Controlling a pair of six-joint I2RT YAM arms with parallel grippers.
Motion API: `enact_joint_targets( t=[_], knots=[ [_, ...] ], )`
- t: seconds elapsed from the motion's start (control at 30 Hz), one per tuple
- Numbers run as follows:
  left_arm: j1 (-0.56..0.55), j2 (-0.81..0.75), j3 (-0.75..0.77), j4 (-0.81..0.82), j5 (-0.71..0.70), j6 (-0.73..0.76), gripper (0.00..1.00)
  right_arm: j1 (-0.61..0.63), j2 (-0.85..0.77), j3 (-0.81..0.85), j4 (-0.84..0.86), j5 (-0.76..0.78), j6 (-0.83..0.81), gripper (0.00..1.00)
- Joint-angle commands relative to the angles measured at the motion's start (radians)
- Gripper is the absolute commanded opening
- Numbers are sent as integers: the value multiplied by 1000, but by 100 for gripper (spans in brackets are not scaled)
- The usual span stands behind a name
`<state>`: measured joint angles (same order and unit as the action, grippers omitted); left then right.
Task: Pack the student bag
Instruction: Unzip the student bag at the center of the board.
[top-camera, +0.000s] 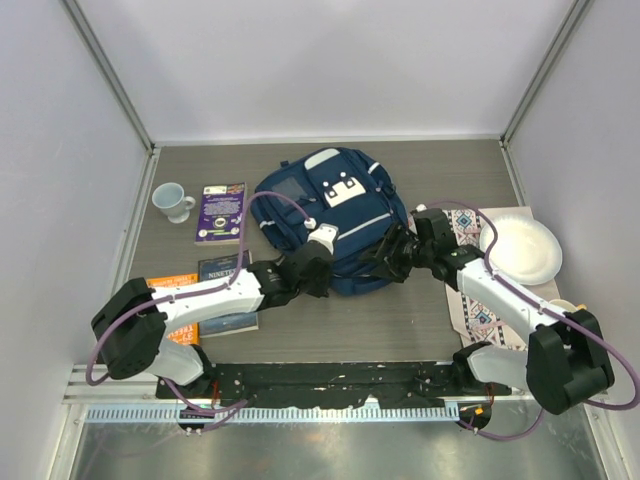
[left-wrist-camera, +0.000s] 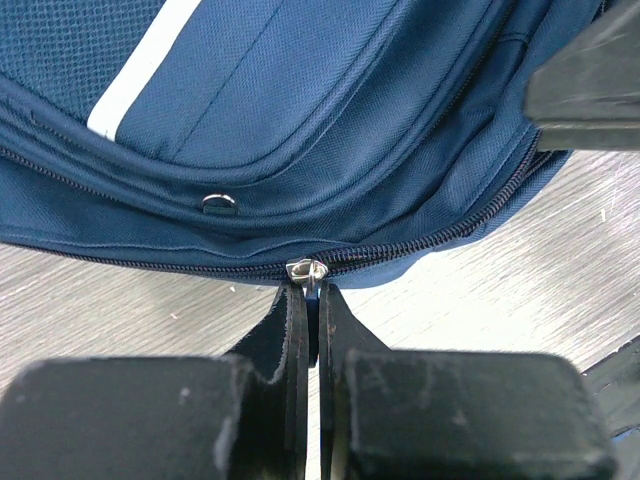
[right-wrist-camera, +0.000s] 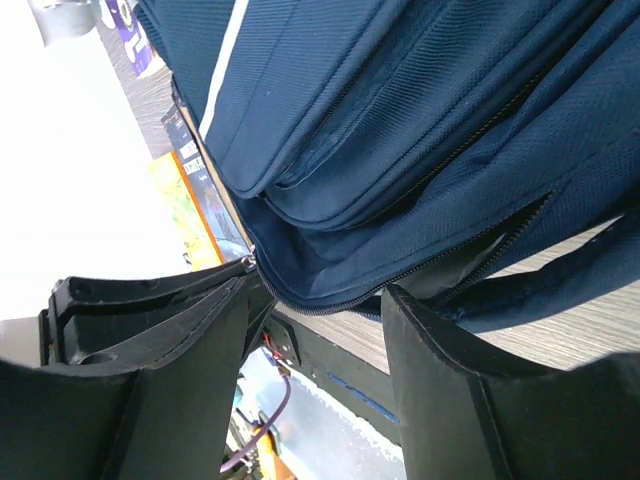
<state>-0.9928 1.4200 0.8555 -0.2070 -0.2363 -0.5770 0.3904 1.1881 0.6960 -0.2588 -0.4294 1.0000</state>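
Your left gripper pinches the zipper pull; your right gripper gapes empty. Unbraced, the student bag may drag, not unzip.

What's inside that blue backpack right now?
Nothing shows. The student bag lies mostly zipped; the right wrist view shows a short gap in the zipper with only dark lining. Any contents are hidden.
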Motion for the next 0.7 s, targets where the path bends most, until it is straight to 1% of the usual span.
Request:
enact_joint_targets(
  t=[0.0, 0.07, 0.17, 0.2, 0.27, 0.3, 0.37, 0.4, 0.47, 0.57, 0.6, 0.63, 0.67],
  knots=[
    [-3, 14, 68, 98, 14, 29, 0, 27, 31, 0, 49, -17, 60, 61],
    [-4, 16, 70, 106, 18, 28, 0, 33, 45, -10, 61, -6, 64, 61],
    [-9, 10, 60, 126, 35, 26, 0, 36, 85, -20, 137, -14, 97, 59],
    [-13, 5, 53, 136, 35, 26, 0, 36, 112, -20, 159, -19, 113, 51],
    [-18, -3, 44, 141, 40, 28, 0, 36, 136, -7, 199, -8, 123, 37],
    [-21, -13, 31, 147, 38, 28, 0, 38, 140, 0, 199, 6, 112, 24],
    [-21, -24, 19, 147, 31, 28, 0, 38, 148, 28, 199, 55, 97, 13],
    [-21, -29, 4, 143, 14, 28, 0, 38, 150, 37, 197, 75, 92, 1],
    [-21, -44, -12, 129, -11, 26, 0, 38, 146, 59, 191, 102, 77, 1],
    [-21, -52, -30, 37, -128, 14, 0, 38, 139, 86, 170, 149, 52, 1],
    [-20, -52, -39, -29, -168, 5, 0, 38, 137, 94, 164, 162, 48, 1],
    [-18, -50, -45, -58, -237, -3, 0, 38, 137, 100, 153, 167, 43, 1],
    [-11, -50, -50, -87, -256, -17, 0, 38, 134, 102, 151, 169, 35, 1]
  ],
)
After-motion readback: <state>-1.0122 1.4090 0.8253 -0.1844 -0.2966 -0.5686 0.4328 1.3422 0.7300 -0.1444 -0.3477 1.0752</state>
